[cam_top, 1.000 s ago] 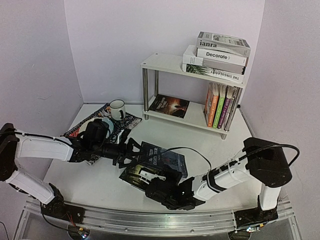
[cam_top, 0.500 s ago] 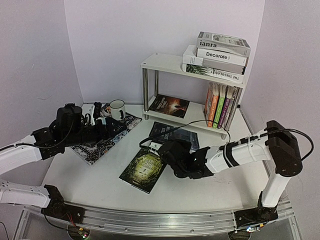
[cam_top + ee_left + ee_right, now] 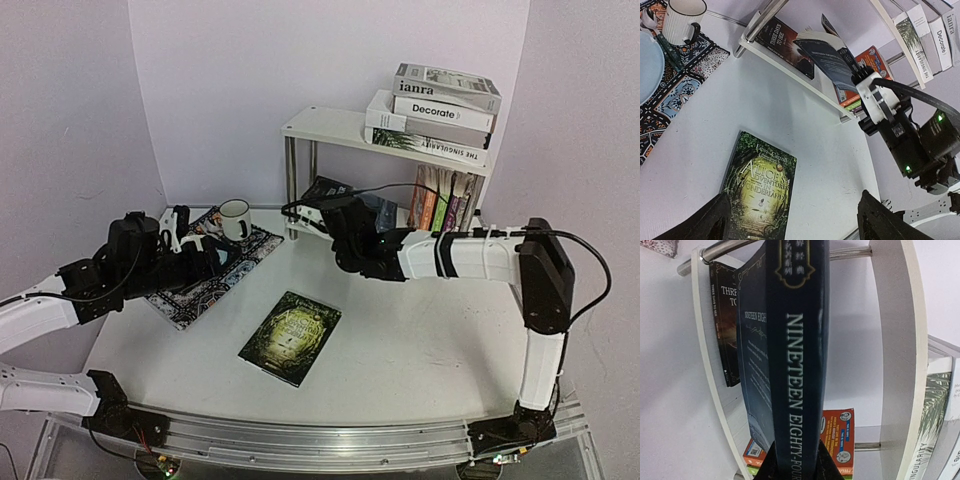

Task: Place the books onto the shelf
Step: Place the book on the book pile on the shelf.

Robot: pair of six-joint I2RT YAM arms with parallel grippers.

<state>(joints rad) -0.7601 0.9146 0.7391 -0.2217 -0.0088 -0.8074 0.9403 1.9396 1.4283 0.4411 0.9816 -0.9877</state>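
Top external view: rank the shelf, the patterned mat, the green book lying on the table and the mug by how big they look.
1. shelf
2. patterned mat, though partly covered
3. green book
4. mug

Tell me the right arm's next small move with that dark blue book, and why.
Probably ease the Nineteen Eighty-Four book forward onto the shelf's lower board. The right gripper pinches it at the spine, facing the gap between the flat dark book and the upright paperbacks. It does not appear to rest on the board yet, so releasing now looks premature.
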